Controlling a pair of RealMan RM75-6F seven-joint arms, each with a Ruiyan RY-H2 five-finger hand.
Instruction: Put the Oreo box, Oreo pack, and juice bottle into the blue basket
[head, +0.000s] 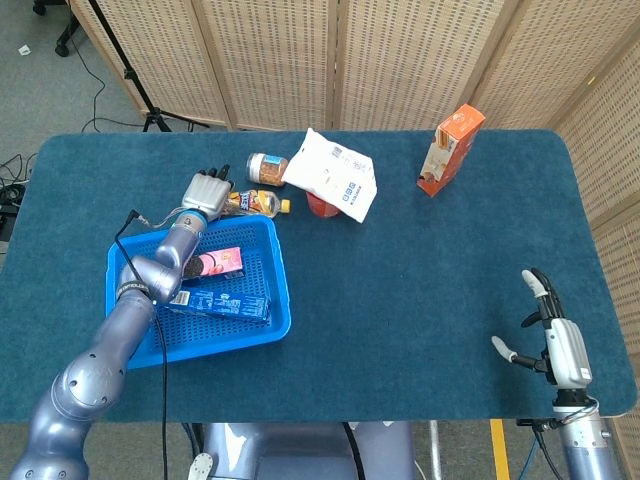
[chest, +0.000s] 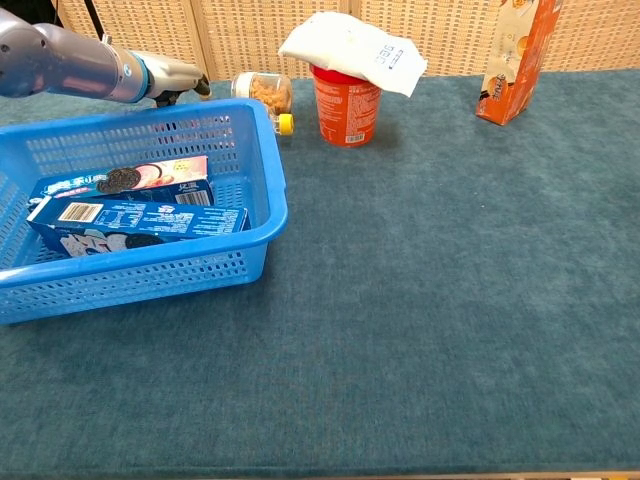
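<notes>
Two of three items in; juice bottle outstanding.
Oreo box (head: 222, 303) and Oreo pack (head: 215, 264) lie in blue basket (head: 278, 300). Juice bottle (head: 255, 203) lies on bench behind basket; left hand (head: 205, 190) at it, grip unclear. Right hand (head: 555, 340) open, idle.

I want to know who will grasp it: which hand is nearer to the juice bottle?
Left. The left hand is right beside the juice bottle; the right hand is far away.

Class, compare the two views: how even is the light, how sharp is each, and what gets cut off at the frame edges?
Head view: soft, even light, faint shadows, whole table sharp. Chest view: equally even, no glare; the orange carton is cropped at the top, the blue basket at the left.
</notes>
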